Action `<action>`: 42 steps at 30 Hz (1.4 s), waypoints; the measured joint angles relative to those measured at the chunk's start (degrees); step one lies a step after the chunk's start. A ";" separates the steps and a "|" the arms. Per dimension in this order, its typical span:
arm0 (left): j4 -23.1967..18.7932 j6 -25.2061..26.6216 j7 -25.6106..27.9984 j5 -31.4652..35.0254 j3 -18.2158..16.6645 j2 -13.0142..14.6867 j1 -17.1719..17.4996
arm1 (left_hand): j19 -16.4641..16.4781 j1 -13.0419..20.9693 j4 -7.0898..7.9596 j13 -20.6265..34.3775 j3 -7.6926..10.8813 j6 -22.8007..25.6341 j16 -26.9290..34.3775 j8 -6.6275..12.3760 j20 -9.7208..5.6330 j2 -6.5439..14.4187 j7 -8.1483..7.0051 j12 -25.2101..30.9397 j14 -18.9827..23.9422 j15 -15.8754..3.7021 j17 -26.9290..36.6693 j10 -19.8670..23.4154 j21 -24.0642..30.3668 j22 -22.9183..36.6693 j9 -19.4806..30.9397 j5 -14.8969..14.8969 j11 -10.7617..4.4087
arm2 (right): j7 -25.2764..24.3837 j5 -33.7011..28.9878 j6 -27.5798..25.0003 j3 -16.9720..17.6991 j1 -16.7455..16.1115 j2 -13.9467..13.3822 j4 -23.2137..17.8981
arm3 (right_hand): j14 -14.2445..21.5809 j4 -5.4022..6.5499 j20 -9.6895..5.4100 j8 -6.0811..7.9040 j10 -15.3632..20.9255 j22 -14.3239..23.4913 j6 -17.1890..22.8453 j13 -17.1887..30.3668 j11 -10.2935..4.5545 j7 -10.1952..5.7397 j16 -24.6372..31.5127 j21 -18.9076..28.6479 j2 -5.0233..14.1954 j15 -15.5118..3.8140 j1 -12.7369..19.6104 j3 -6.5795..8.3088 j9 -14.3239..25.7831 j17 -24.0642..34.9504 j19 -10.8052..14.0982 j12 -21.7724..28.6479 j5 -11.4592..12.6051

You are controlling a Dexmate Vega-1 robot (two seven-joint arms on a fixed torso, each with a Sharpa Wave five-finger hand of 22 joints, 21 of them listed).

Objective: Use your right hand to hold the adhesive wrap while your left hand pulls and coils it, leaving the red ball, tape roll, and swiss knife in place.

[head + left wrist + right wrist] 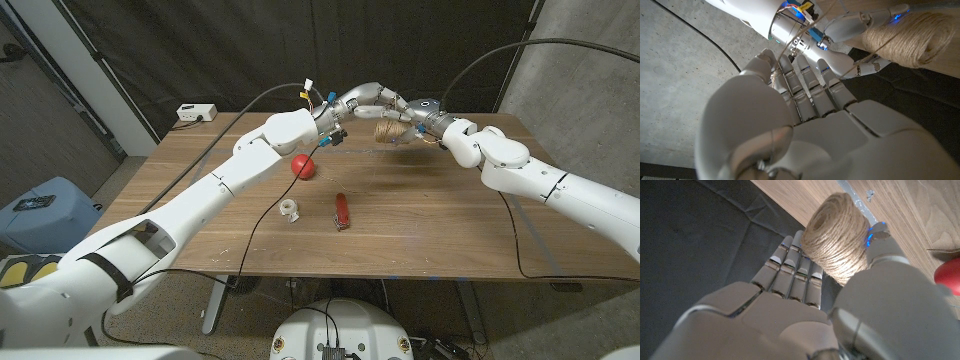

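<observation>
We keep both hands raised over the table's (200, 215) far edge: our right hand (418, 118) grips what looks like a spool of twine (391, 130) to steady it — our left hand (352, 105) pinches the strand (790, 90) to pull. Red ball (302, 166), swiss knife (342, 211) and tape roll (290, 210) lie mid-table; no containers

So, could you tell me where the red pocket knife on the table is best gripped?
Judging by its pose, grip the red pocket knife across its narrow middle, coming from above: it lies flat on the wooden table, long axis running front to back, clear of the red ball.
</observation>
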 measured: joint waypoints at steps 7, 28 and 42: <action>0.00 0.00 -0.07 -0.67 -0.71 -0.26 0.51 | 0.21 0.00 -0.06 0.00 -0.06 0.33 0.00 -0.02 -0.22 0.00 0.33 0.00 -0.14 0.21 -0.10 0.23 0.00 0.00 -0.04 -0.01 0.22 | -0.01 0.32 0.01 -0.03 -0.29 -0.05 0.15 | 0.00 0.16 0.22 -0.01 0.25 0.00 0.27 -0.11 -0.17 -0.26 0.00 0.00 -0.07 0.00 0.07 -0.16 0.00 0.26 0.23 -0.04 0.00; 0.88 -0.36 1.12 -1.13 -2.32 -1.55 1.13 | 0.72 0.01 -0.07 -0.01 -0.05 1.49 0.33 0.16 -0.32 -0.01 1.06 0.00 3.02 1.51 -0.42 1.56 0.43 0.00 -0.07 0.21 0.50 | 0.16 0.81 -0.13 -0.03 -1.50 -1.15 -0.40 | 0.25 0.15 0.21 -0.19 0.71 0.00 0.29 -0.03 -0.23 -0.28 -0.40 0.00 0.11 -0.25 -0.11 -0.16 -0.05 0.40 0.21 0.02 0.08; 2.69 -0.92 2.36 -0.21 -2.96 -2.63 0.17 | 1.04 0.08 -0.07 0.28 -0.05 2.09 0.89 0.16 -0.63 0.06 1.03 0.00 3.32 1.20 0.00 2.47 0.87 0.00 -0.25 0.19 1.01 | 0.19 0.86 0.11 -0.04 -2.33 -1.59 -0.98 | 0.83 0.15 0.11 -0.34 0.71 0.00 0.30 -0.01 -0.24 -0.29 -0.40 0.00 0.10 -0.41 -0.10 -0.16 -0.01 0.53 0.73 0.01 0.07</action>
